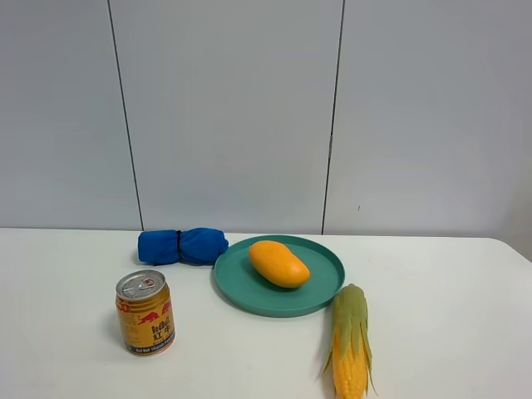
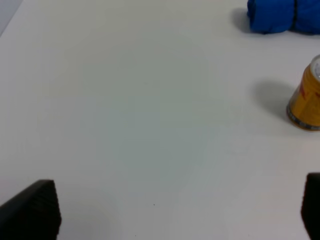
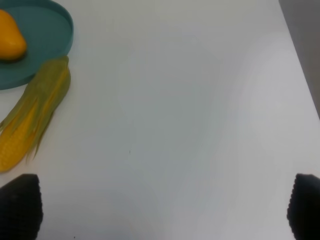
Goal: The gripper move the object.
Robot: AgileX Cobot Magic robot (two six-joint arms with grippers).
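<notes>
While mango (image 1: 278, 263) rests on green plate (image 1: 249, 291), both grippers' jaws gape wide, well apart, empty.

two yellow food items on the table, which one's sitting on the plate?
The mango: smooth, oval, orange-yellow, lying on the teal plate. The corn cob, longer with a green husk, lies on the bare table beside the plate's rim.

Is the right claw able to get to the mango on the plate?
Probably yes. The right claw is open over bare table, and the mango lies uncovered on the green plate. Only the corn lies near its path, beside the plate.
</notes>
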